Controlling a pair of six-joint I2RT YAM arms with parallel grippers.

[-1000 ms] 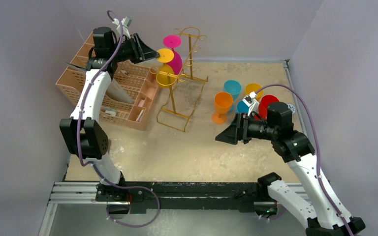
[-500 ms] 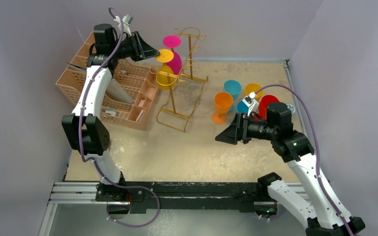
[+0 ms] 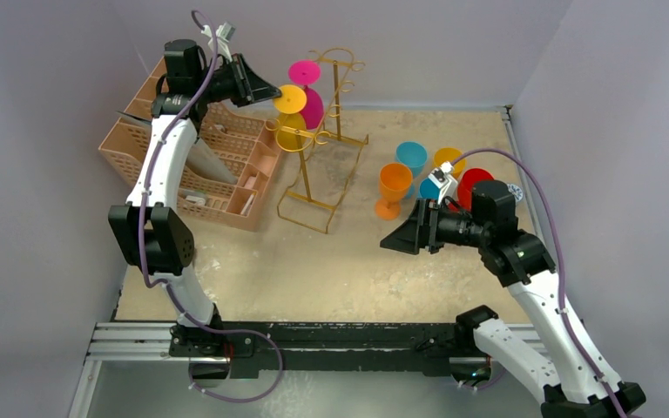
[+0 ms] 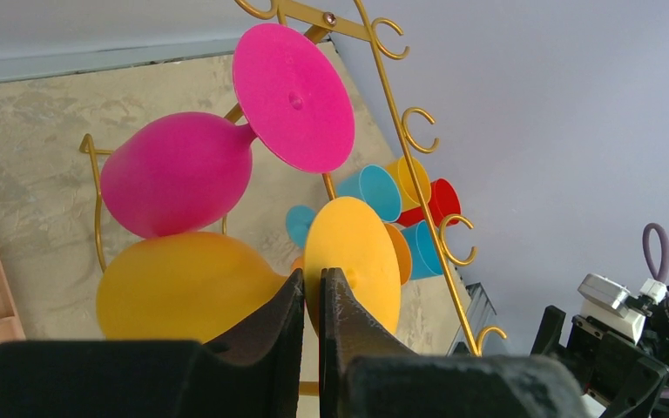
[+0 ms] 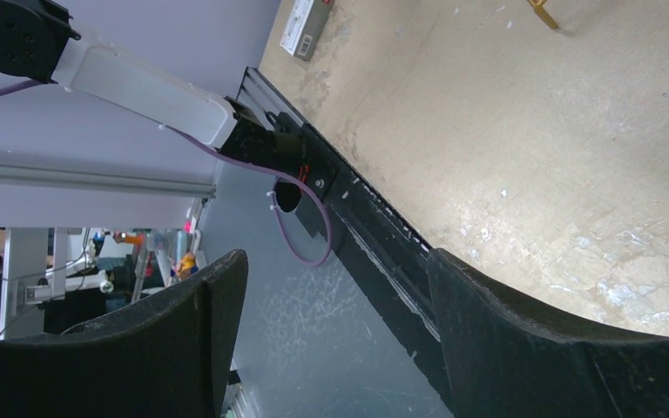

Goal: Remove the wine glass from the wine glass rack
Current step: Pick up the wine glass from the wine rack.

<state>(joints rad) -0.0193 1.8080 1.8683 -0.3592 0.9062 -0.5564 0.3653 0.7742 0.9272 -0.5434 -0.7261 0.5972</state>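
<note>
Since the frame a second ago, the left gripper (image 4: pixel 312 279) has drawn its jaws in from a visible gap to a thin slit. The arm has shifted very little at the rack top.

The yellow wine glass (image 4: pixel 183 287) hangs from the wine glass rack (image 4: pixel 398 111) directly in front of this claw, with its bowl on one side of the fingertips and its round foot on the other. The fingers (image 4: pixel 270 326) close on the edge of the round foot, and the stem itself is hidden behind them. They appear pinched on the foot's edge. A pink wine glass (image 4: pixel 179 174) hangs just beyond the claw, on the same rack.

The right gripper (image 3: pixel 392 244) is well apart from the rack, jaws wide and holding nothing.
</note>
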